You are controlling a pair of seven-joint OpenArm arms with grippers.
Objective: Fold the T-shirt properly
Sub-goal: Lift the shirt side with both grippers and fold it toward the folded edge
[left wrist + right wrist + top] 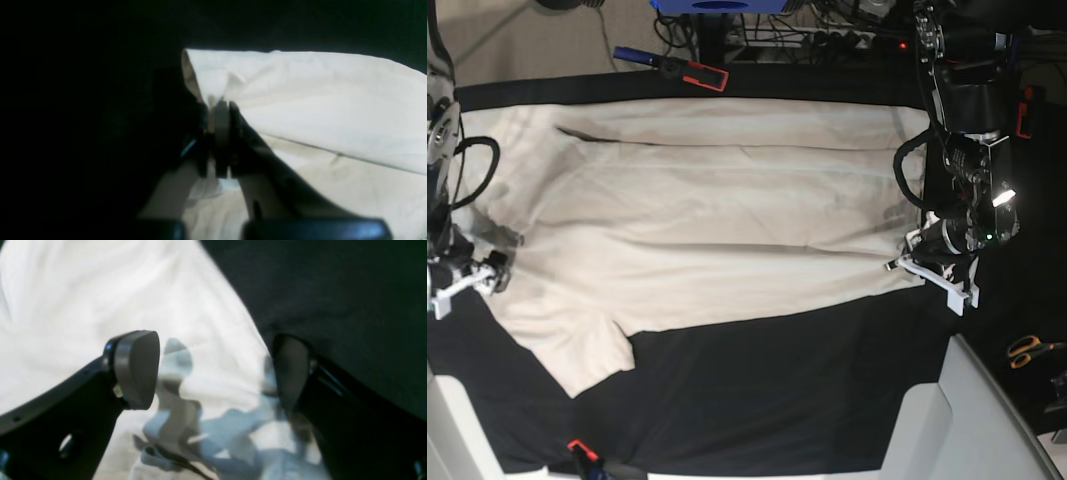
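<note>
The cream T-shirt (707,220) lies spread across the black table cloth (767,380), with one sleeve pointing toward the near left. At the shirt's right end, my left gripper (919,262) is shut on the cloth. The left wrist view shows that left gripper (218,105) pinching a raised fold of the T-shirt (317,100) at its corner. Over the shirt's left end my right gripper (467,280) hangs open. In the right wrist view, the right gripper (213,370) straddles the edge of the T-shirt (100,306) with nothing between its pads (136,370).
Orange-handled scissors (1029,350) lie at the far right. A blue and red clamp (672,65) holds the cloth at the back edge, and another clamp (579,450) sits at the front edge. A pale panel (967,420) stands at the front right.
</note>
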